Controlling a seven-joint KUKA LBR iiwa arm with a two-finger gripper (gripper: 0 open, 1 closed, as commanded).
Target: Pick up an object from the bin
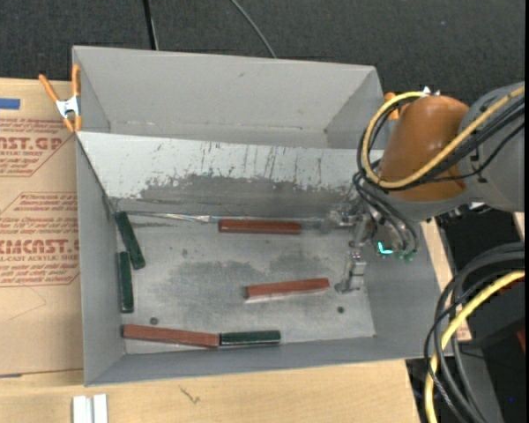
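The end effector (351, 276) hangs low at the right side of the grey bin (220, 95), close to the right wall. Whether it is spread or pressed together cannot be told from this angle, and nothing can be seen pinched in it.

The nearest thing is a reddish-brown stick (286, 289) lying flat and almost level on the bin floor, its right end just beside the end effector's tip. A second brown stick (260, 226) lies further back along the foot of the rear wall. A third brown stick (169, 335) and a dark green stick (249, 337) lie end to end along the front edge. Two more green sticks (126, 263) rest by the left wall, well apart from the arm.

The near stick looks slim, stiff and light, probably smooth-sided, so it is likely to pivot or slide if taken near one end. A hold across its narrow width, closer to its middle than to the right end, seems the safer choice, since it lies clear of its neighbours with bare floor on both long sides.
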